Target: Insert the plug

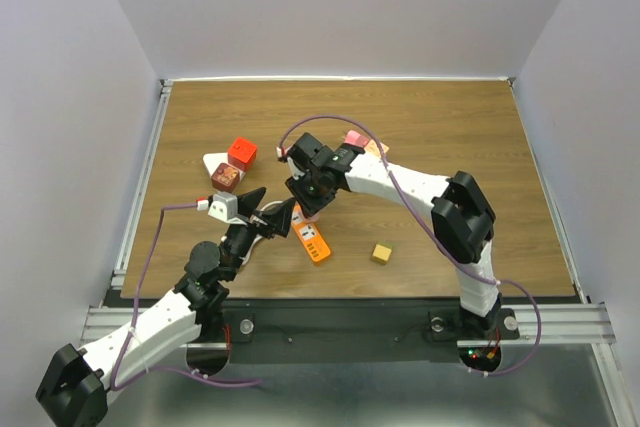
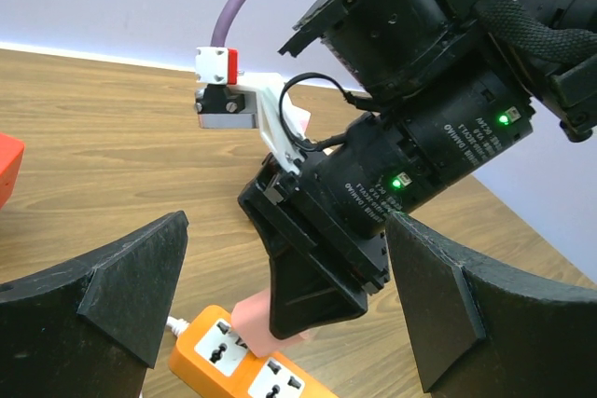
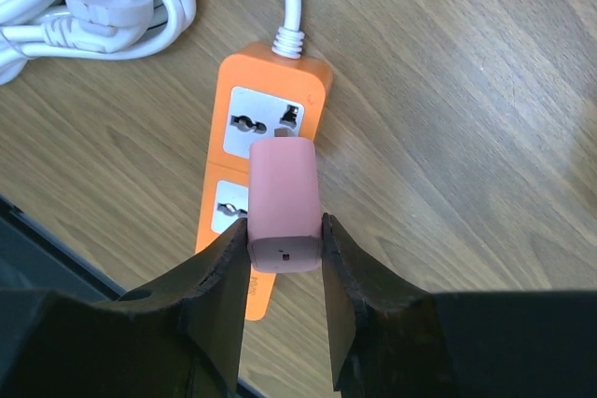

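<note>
1. One right gripper [image 3: 284, 230]: its jaws are pinched narrow on the single pink plug [image 3: 284, 198], one finger on each side.
2. The plug hangs over the one orange power strip [image 3: 242, 67]. It overlaps the two sockets we count in the right wrist view. A metal prong shows at its far end, so it is not fully seated.
3. One left gripper [image 1: 268, 207]: jaws spread wide, holding nothing, flanking the right gripper above the strip.
4. One white cord [image 3: 93, 6] lies coiled at the strip's cable end.
5. We count five blocks on the table [image 1: 450, 127]: red cube [image 1: 241, 153] and patterned cube [image 1: 226, 177] close together, pink block and peach block by the right arm, yellow cube [image 1: 381, 253] well apart.
</note>
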Tool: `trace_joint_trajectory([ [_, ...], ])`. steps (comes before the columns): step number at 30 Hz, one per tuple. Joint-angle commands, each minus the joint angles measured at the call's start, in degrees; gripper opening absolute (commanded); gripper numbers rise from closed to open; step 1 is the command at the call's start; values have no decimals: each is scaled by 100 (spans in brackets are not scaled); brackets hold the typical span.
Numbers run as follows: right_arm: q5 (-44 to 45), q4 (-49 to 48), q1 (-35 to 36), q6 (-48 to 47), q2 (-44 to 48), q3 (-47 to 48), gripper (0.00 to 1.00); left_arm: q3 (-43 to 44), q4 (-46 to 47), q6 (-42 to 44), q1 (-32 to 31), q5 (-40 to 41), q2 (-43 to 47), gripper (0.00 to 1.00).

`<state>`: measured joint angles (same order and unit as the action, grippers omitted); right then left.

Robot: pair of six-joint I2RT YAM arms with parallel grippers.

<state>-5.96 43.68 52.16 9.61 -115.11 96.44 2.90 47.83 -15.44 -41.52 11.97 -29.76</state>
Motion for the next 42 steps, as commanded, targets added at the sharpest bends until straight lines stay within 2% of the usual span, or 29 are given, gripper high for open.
trace_joint_trajectory([
  [1, -11, 44, 40, -64, -196, 348, 1, -184, 332, 94, 30, -72, 40, 99],
  [17, 173, 395, 40, -222, -934, 1245, 1, -219, 323, 68, 30, -195, 119, 99],
  [26, 420, 641, 40, -407, -1408, 2202, 22, -219, 244, 41, 21, -309, 242, 99],
  [34, 341, 896, 31, -635, -1926, 3072, 24, -228, 183, 15, 21, -370, 339, 99],
  [42, 350, 888, 22, -714, -2051, 3346, 46, -211, 147, -3, 30, -397, 348, 99],
])
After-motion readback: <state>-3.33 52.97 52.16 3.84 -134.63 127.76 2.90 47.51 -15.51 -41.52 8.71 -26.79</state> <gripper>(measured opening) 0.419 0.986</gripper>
